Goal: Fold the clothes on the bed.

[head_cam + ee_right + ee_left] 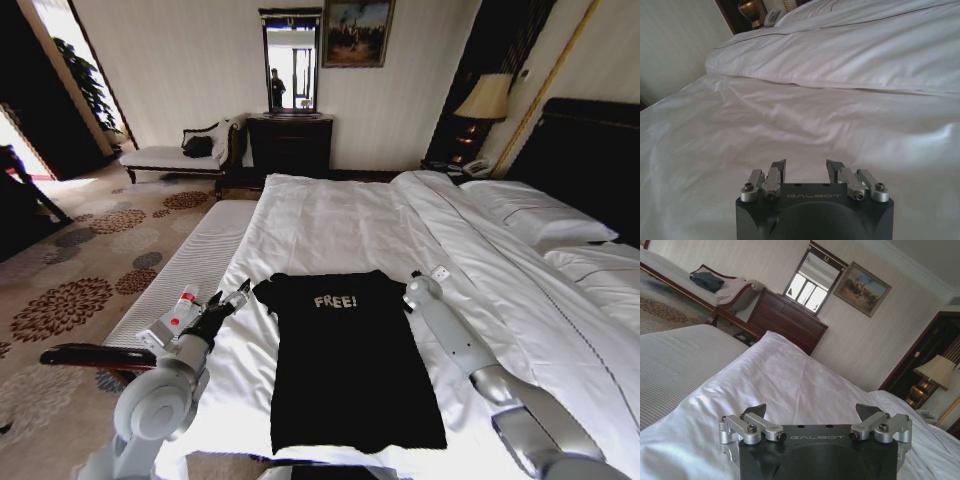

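1. The bed (330, 225) takes up most of the head view — white sheets, a turned-back duvet (480, 250) and pillows (535, 212) toward the dark headboard (590, 150) on the right.
2. Along the bed's left side stands a long white-cushioned bench (185, 265), on a carpet (70, 290) patterned with brown flower medallions.
3. At the far wall stand a dark dresser (290, 140) with a mirror (290, 60) above it, a framed painting (357, 32) and a chaise (185, 155); an unlit lamp (485, 100) stands beside the headboard.
4. The black T-shirt (345, 365) lies flat on the near part of the bed, between the two arms. It lies with the white "FREE!" lettering (335, 301) facing up, collar end toward the far wall and hem toward the robot. Both short sleeves are spread, and the fabric looks smooth, with no fold in it.
5. The left gripper (232, 300) sits just beside the shirt's left sleeve, low over the sheet near the bed's edge. In the left wrist view its jaws stand wide apart, with nothing between them but white bedding.
6. The right gripper (432, 278) is at the shirt's right sleeve — whether it touches the fabric cannot be told. In the right wrist view its jaws stand parted by a narrower gap, with nothing held, and rumpled white sheet lies ahead.
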